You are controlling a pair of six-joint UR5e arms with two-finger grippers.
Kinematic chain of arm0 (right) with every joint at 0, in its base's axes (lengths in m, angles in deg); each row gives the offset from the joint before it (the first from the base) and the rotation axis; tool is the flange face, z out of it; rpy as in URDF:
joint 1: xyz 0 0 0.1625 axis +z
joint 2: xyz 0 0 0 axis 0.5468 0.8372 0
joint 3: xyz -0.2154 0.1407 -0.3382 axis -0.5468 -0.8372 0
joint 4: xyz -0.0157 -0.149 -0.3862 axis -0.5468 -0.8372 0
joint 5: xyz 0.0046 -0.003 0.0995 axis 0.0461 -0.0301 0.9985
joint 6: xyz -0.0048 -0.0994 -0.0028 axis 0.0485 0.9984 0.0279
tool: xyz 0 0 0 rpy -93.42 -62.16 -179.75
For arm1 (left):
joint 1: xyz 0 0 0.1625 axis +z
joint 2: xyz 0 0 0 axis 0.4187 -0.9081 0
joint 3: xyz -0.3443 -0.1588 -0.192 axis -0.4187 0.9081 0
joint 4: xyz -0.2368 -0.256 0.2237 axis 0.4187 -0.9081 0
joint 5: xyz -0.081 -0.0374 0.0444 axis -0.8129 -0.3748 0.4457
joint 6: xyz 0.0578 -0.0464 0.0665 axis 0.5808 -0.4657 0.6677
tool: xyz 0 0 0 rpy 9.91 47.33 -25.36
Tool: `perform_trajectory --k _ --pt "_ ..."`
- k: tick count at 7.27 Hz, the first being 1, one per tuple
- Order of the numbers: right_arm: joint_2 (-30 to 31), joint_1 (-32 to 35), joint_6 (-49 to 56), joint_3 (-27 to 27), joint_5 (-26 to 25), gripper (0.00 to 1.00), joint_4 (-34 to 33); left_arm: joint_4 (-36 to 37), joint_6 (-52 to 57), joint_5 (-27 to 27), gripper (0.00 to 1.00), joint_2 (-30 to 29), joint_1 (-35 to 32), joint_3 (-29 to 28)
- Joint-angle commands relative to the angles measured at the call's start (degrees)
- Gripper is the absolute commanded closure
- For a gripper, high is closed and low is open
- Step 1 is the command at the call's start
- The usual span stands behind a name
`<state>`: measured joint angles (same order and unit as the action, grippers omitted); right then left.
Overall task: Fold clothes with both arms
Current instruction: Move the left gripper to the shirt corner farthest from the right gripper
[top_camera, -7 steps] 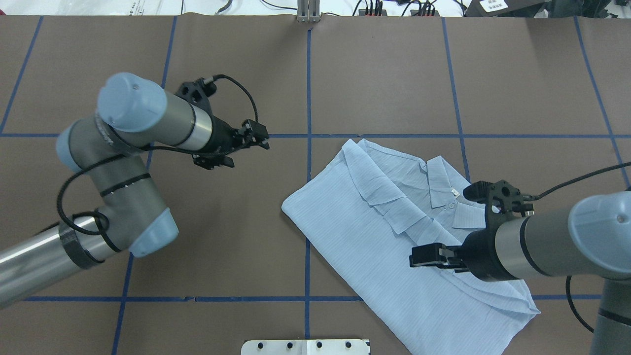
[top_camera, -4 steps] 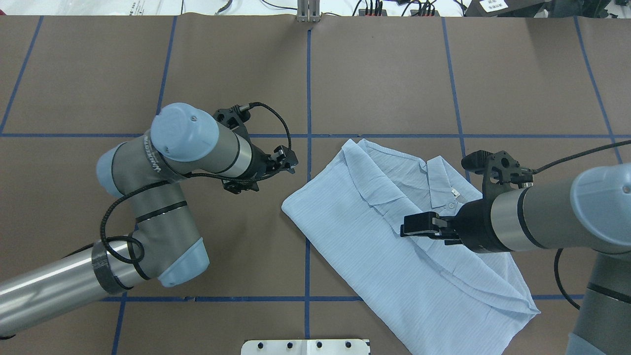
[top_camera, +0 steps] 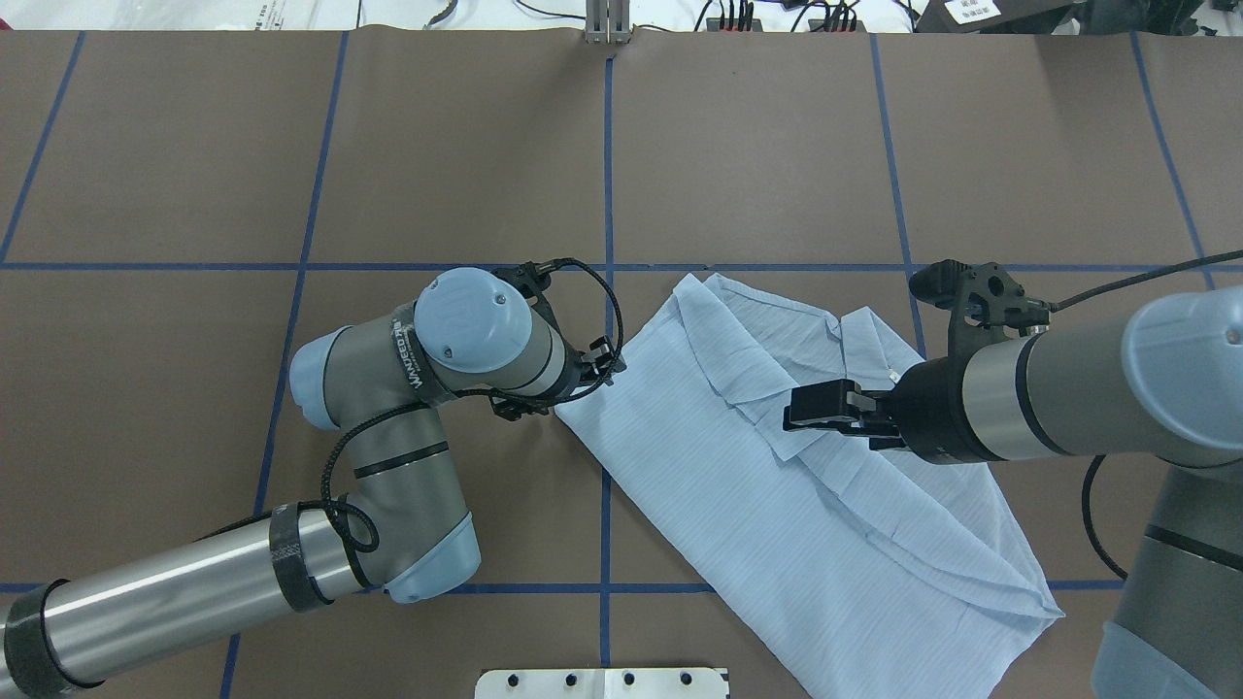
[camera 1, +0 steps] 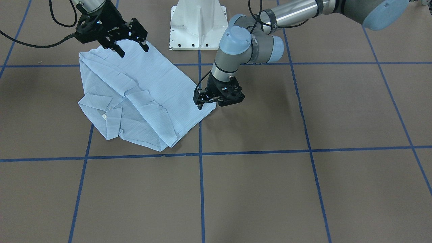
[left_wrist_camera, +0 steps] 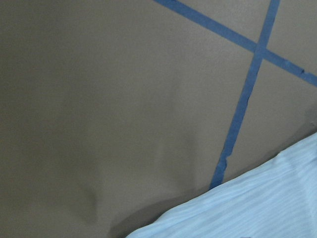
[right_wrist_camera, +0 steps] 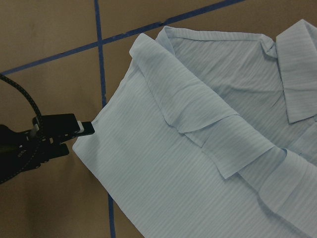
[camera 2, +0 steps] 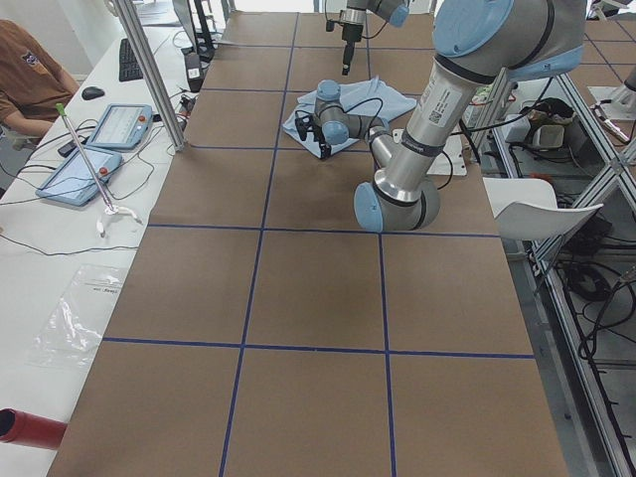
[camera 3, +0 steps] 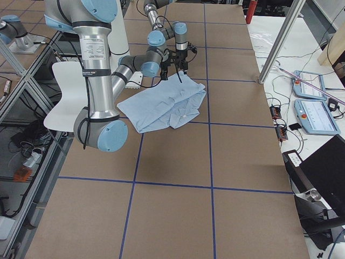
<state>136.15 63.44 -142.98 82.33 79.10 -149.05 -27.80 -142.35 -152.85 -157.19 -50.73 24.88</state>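
We see the light-blue shirt (top_camera: pixel 699 476) lying flat on the brown table (top_camera: pixel 437 146), on the robot's right half. One corner reaches across the centre blue tape line (top_camera: pixel 607 175). It is partly folded, with a long flap of cloth laid over its front. Its collar (top_camera: pixel 867 357) lies on the side away from the robot, with the white neck tag (top_camera: pixel 895 379) showing just beside it. At the corner nearest the table's middle we find the left gripper (camera 1: pixel 203 102), pointing down and right at the cloth's edge. In the right wrist view one fingertip (right_wrist_camera: pixel 83 130) touches that corner. The jaws look parted to us, with no cloth pinched between them. The left wrist view shows only the table, the tape and the shirt's edge. The left arm (top_camera: pixel 466 330) is bent low over the table beside the shirt. The right gripper (camera 1: pixel 132 50) hangs above the shirt's body on the robot's side, released. Its two fingers (camera 1: pixel 119 51) are spread wide and clear of the cloth. The right arm (top_camera: pixel 1068 398) reaches in from the robot's side. The white pedestal (camera 1: pixel 199 23) stands at the table's edge, near the shirt.
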Motion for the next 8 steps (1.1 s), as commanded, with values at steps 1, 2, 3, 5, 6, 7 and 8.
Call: perform_trajectory --k 1,2,3,5,6,7,8 --pt "-0.01 0.12 0.0 -0.17 0.0 0.0 0.0 2.36 -0.03 0.12 0.17 0.16 0.31 0.42" --pt "-0.01 0.21 0.0 -0.17 0.0 0.0 0.0 2.28 -0.03 0.12 0.3 0.25 0.83 0.25" --pt "-0.01 0.38 0.0 -0.17 0.0 0.0 0.0 2.28 -0.03 0.03 0.49 0.25 0.84 0.16" --pt "0.08 0.82 0.0 -0.17 0.0 0.0 0.0 2.28 -0.03 -0.41 0.97 0.17 0.84 0.42" --pt "0.17 0.91 0.0 -0.26 0.0 0.0 -0.09 2.36 0.4 -0.85 1.0 0.25 0.84 0.77" --pt "0.26 0.91 0.0 -0.34 0.0 0.0 -0.09 2.45 0.49 -2.85 1.0 0.34 0.84 1.56" --pt "0.34 1.17 0.0 -0.34 0.0 0.0 -0.09 3.58 0.58 -3.31 1.0 0.52 0.75 3.22"
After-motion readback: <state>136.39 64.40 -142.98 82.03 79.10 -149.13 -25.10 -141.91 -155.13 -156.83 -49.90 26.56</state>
